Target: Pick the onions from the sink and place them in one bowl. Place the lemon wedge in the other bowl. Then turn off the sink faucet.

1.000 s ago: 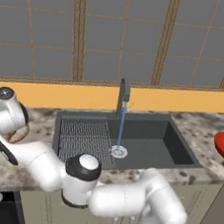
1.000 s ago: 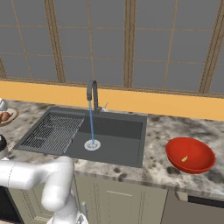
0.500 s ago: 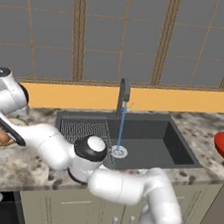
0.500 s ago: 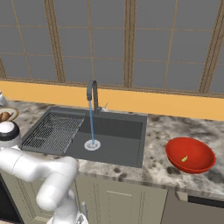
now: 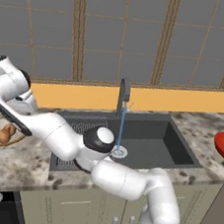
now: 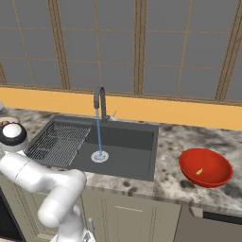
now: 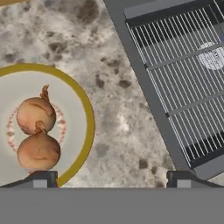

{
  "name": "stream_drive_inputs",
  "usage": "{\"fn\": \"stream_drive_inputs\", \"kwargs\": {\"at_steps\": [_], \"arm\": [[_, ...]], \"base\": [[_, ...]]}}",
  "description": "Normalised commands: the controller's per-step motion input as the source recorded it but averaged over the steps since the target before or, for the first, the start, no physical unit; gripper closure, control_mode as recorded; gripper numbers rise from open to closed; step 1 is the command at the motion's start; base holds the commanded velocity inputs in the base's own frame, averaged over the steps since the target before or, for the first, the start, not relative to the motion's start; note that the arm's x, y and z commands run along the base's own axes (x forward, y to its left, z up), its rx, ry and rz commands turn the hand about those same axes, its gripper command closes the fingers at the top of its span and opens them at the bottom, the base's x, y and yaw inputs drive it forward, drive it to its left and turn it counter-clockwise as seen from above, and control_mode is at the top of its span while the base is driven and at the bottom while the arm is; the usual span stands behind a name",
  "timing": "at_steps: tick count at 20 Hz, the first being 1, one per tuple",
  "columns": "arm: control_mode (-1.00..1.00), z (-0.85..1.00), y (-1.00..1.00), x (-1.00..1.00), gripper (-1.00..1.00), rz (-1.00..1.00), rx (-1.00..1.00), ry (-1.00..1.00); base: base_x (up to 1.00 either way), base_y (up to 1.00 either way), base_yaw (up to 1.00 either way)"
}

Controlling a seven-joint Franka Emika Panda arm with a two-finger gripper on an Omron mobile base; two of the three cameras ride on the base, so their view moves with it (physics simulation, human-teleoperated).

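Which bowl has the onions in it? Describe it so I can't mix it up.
Start at the sink and go left across the speckled counter. There sits a shallow beige bowl with a tan-brown rim, holding two onions. The red bowl sits right of the sink.

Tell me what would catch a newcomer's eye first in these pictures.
Probably the thin blue stream running from the faucet onto the drain of the dark sink. Next, the red bowl on the counter right of the sink, with a lemon wedge inside. Left of the sink, two onions sit touching in the beige bowl.
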Motion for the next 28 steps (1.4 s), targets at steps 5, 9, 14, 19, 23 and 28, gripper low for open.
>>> {"fn": "stream_drive_inputs", "kwargs": {"at_steps": [5, 9, 14, 19, 23, 28], "arm": [[-1.0, -0.39, -1.0, -0.43, -1.0, -0.34, 0.0, 0.0], [-1.0, -0.08, -1.0, -0.01, -1.0, -0.26, 0.0, -0.03], [-1.0, -0.17, -1.0, -0.18, -1.0, -0.27, 0.0, -0.06], [-1.0, -0.15, -1.0, -0.48, -1.0, -0.28, 0.0, -0.06], [-1.0, 0.0, -1.0, -0.8, -1.0, -0.25, 0.0, -0.09], [-1.0, 0.06, -0.99, -1.0, -1.0, -0.15, 0.0, -0.12]], "base": [[0.0, 0.0, 0.0], [0.0, 0.0, 0.0], [0.0, 0.0, 0.0], [0.0, 0.0, 0.0], [0.0, 0.0, 0.0], [0.0, 0.0, 0.0]]}}
